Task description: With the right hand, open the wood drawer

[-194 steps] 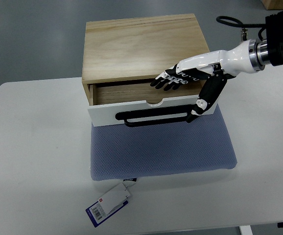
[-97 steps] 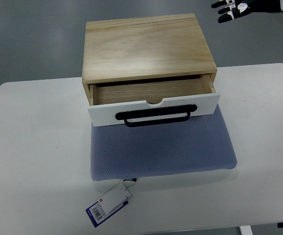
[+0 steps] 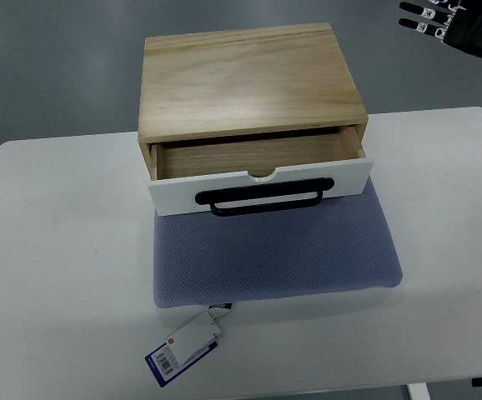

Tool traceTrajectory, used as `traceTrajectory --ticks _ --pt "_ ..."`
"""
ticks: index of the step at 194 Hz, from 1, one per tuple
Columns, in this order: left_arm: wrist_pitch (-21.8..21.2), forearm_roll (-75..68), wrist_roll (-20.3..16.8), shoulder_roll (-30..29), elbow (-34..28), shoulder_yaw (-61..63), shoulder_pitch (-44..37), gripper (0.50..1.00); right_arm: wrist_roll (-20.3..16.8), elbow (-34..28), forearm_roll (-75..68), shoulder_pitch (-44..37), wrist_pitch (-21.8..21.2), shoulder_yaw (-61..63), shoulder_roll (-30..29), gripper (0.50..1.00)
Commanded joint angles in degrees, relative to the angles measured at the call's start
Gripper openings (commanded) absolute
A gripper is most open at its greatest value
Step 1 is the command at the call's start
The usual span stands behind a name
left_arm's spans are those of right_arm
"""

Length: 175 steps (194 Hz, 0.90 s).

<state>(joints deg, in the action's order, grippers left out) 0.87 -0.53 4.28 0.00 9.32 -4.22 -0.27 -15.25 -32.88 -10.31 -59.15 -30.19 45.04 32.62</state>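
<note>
On the white desk [image 3: 49, 250] sits the wood drawer [image 3: 258, 171], pulled partly out of its box [image 3: 249, 79] over a blue mat [image 3: 274, 254]. Up in the far corner, the right hand [image 3: 454, 21] has its fingers spread and holds nothing. The opening looks done.

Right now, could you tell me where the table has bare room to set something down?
The white table is bare left of the wooden drawer box and blue mat, and right of them. The front edge is narrower, with a tag there. The right hand is off the table.
</note>
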Motion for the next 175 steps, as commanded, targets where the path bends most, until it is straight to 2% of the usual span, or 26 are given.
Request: traceTrajectory --ticks 1,14,24,25,31,46,47,49,91,92,94,111,139,165,175 --pt "0.01 0.0 -0.06 0.0 0.0 0.0 0.01 1.0 3.29 1.59 -0.76 0.62 6.1 0.04 -2.38 0.948" --pt "0.01 0.0 0.03 0.0 0.0 0.0 0.01 1.0 4.96 2.03 -0.76 0.88 9.79 -0.04 -4.23 0.948" --pt "0.01 0.0 0.03 0.0 0.0 0.0 0.01 1.0 4.96 2.03 -0.76 0.88 9.8 -0.04 -4.23 0.948" --pt "0.01 0.0 0.03 0.0 0.0 0.0 0.01 1.0 5.92 2.47 -0.59 1.32 12.32 -0.22 -5.36 0.948" --pt "0.01 0.0 -0.06 0.0 0.0 0.0 0.01 1.0 6.54 2.56 -0.41 1.5 13.93 -0.66 -5.81 0.948" --pt "0.01 0.0 0.03 0.0 0.0 0.0 0.01 1.0 6.81 2.65 0.12 1.58 14.72 -0.75 -5.99 0.948" --pt "0.01 0.0 0.03 0.0 0.0 0.0 0.01 1.0 7.16 2.91 0.38 1.58 16.64 -1.01 -6.42 0.948" --pt "0.01 0.0 0.03 0.0 0.0 0.0 0.01 1.0 7.16 3.0 0.38 1.58 17.0 -1.01 -6.43 0.946" --pt "0.01 0.0 0.03 0.0 0.0 0.0 0.01 1.0 9.01 3.53 0.38 1.67 19.91 -1.36 -6.6 0.946" --pt "0.01 0.0 0.03 0.0 0.0 0.0 0.01 1.0 11.27 4.14 0.47 2.11 20.43 -1.36 -6.6 0.946" --pt "0.01 0.0 0.03 0.0 0.0 0.0 0.01 1.0 11.64 4.23 0.47 2.29 20.52 -1.45 -6.6 0.946" --pt "0.01 0.0 0.03 0.0 0.0 0.0 0.01 1.0 12.96 4.32 1.17 2.99 20.17 -2.42 -7.13 0.948" --pt "0.01 0.0 0.03 0.0 0.0 0.0 0.01 1.0 12.96 4.23 2.05 4.05 18.76 -4.7 -7.39 0.948" --pt "0.01 0.0 0.03 0.0 0.0 0.0 0.01 1.0 12.61 4.14 2.05 5.1 12.35 -4.88 -7.83 0.95" --pt "0.01 0.0 0.03 0.0 0.0 0.0 0.01 1.0 12.61 4.14 2.05 5.1 12.35 -4.88 -7.83 0.95"
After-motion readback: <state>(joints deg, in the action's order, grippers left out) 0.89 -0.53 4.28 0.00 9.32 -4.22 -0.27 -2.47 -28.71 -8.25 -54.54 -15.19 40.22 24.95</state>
